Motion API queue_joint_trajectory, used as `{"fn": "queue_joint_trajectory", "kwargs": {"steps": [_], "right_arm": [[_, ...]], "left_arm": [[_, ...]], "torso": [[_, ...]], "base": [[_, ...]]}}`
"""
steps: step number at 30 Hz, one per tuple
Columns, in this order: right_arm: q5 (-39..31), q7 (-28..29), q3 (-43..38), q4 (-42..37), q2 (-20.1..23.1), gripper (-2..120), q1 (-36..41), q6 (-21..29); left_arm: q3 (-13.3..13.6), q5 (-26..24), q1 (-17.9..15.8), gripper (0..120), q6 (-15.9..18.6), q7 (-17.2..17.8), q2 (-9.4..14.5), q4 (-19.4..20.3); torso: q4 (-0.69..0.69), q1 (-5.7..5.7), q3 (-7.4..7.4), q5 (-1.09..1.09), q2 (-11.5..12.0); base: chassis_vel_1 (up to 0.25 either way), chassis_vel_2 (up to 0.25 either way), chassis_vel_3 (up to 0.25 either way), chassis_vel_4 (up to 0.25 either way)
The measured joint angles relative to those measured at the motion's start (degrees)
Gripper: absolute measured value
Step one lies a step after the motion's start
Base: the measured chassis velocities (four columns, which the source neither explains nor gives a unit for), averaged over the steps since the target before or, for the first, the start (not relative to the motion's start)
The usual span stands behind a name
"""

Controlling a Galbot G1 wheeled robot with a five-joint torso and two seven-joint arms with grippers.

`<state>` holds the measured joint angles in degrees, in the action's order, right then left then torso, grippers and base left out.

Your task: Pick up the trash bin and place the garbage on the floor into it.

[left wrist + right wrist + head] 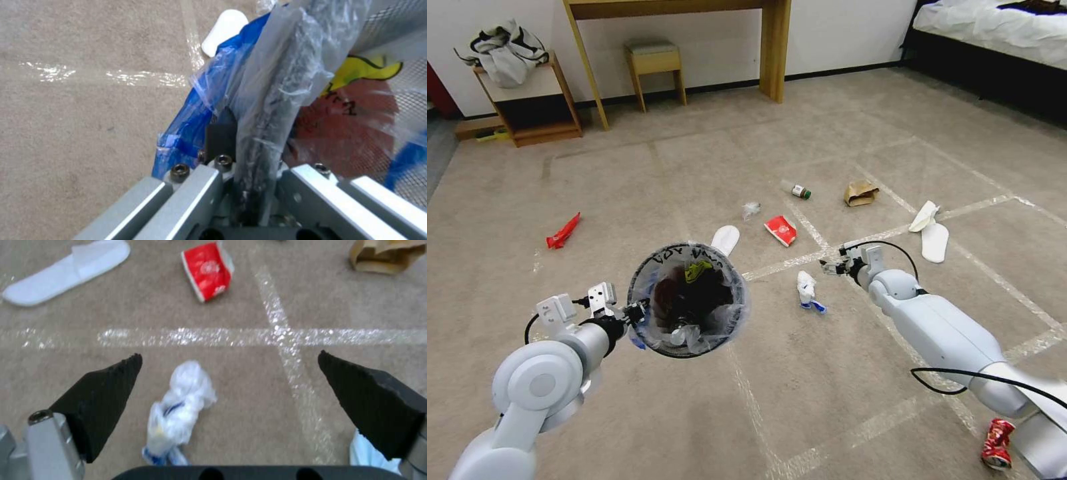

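My left gripper [635,313] is shut on the left rim of the trash bin [657,257] and holds it above the floor [827,400]. The bin is round, lined with a clear bag, and has litter inside. In the left wrist view the gripper [249,146] pinches the bag-covered rim of the bin [356,123]. My right gripper [830,265] hangs open over the carpet, just right of a crumpled white-and-blue wrapper [808,291]. In the right wrist view that wrapper [182,410] lies below the open gripper [229,355].
Scattered garbage: red wrapper [782,230], white slipper [725,239], tissue [751,210], bottle [797,190], brown paper bag [860,193], two slippers [934,233], red wrapper [564,231] far left, red can [997,443] near my right arm. A desk, stool and bed line the far wall.
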<state>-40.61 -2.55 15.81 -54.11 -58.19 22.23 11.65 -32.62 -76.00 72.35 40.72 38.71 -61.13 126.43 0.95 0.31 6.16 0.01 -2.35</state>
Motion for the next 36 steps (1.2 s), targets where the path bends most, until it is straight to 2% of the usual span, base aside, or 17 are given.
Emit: {"fn": "queue_joint_trajectory", "kwargs": {"steps": [6,10,14,15,17,18,20,25,27,28,29,32,35,36], "right_arm": [[1.6,0.7,-3.8,-4.7,2.5,100,4.5,-0.4],[2.6,0.9,-6.9,-8.6,5.1,100,7.3,-0.3],[3.2,0.8,-12.8,-16.0,9.8,100,13.0,0.4],[3.2,0.8,-12.8,-16.0,9.8,100,13.0,0.4],[3.8,0.3,-17.9,-21.3,14.5,100,19.5,1.3],[3.8,0.3,-17.9,-21.3,14.5,100,19.5,1.3],[4.3,-0.2,-21.7,-24.1,17.8,100,25.1,1.9],[6.0,-0.8,-28.1,-25.9,22.7,100,32.6,2.6],[6.3,-0.9,-29.1,-26.0,23.4,100,33.5,2.8],[7.6,-0.6,-33.4,-26.3,26.4,100,37.3,5.1],[7.6,-0.6,-33.4,-26.3,26.4,100,37.3,5.1],[9.7,-1.2,-42.2,-27.7,31.7,100,46.0,11.6],[11.2,-2.7,-45.3,-27.7,33.6,100,50.0,13.0],[12.8,-4.4,-48.7,-27.0,35.2,100,54.3,13.6]], "left_arm": [[0.0,1.2,0.8,0,0.1,-1.1,-0.1,-0.4],[0.1,1.3,0.6,0,0.1,-1.6,0.1,-0.5],[0.7,1.6,0.7,0,0.1,-2.1,0.4,-0.7],[0.7,1.6,0.7,0,0.1,-2.1,0.4,-0.7],[1.1,1.9,0.5,0,0.1,-2.7,0.5,-0.9],[1.1,1.9,0.5,0,0.1,-2.7,0.5,-0.9],[1.1,2.0,0.0,0,0.1,-2.9,0.4,-1.0],[0.8,2.0,-0.1,0,0.1,-3.3,0.3,-0.9],[0.8,2.0,-0.1,0,0.1,-3.4,0.3,-0.9],[0.5,2.0,0.1,0,0.1,-3.7,0.5,-0.6],[0.5,2.0,0.1,0,0.1,-3.7,0.5,-0.6],[0.1,2.1,0.3,0,0.1,-3.9,0.6,-0.6],[0.0,2.2,0.4,0,0.1,-4.1,0.7,-0.7],[0.0,2.3,0.4,0,0.1,-4.2,0.7,-0.7]], "torso": [[-0.04,-0.01,0.0,-0.01,0.0],[0.0,-0.01,-0.01,0.0,0.0],[-0.02,-0.01,-0.01,-0.01,0.0],[-0.02,-0.01,-0.01,-0.01,0.0],[-0.03,-0.01,-0.01,0.0,0.0],[-0.03,-0.01,-0.01,0.0,0.0],[0.04,-0.01,-0.01,0.01,0.0],[0.0,-0.01,-0.01,0.0,0.0],[-0.01,-0.01,-0.01,0.0,0.0],[-0.03,-0.01,-0.01,0.01,0.0],[-0.03,-0.01,-0.01,0.01,0.0],[-0.03,-0.01,-0.01,-0.02,0.0],[0.0,-0.01,-0.01,-0.04,0.0],[-0.01,-0.01,-0.01,0.0,0.0]], "base": [[0.0,0.0,0.0,0.0],[0.0,0.0,0.0,0.0],[0.0,0.0,0.0,0.0],[0.0,0.0,0.0,0.0],[0.0,0.0,0.0,0.0],[0.0,0.0,0.0,0.0],[0.0,0.0,0.0,0.0],[0.0,0.0,0.0,0.0],[0.0,0.0,0.0,0.0],[0.0,0.0,0.0,0.0],[0.0,0.0,0.0,0.0],[0.0,0.0,0.0,0.0],[0.0,0.0,0.0,0.0],[0.0,0.0,0.0,0.0]]}}
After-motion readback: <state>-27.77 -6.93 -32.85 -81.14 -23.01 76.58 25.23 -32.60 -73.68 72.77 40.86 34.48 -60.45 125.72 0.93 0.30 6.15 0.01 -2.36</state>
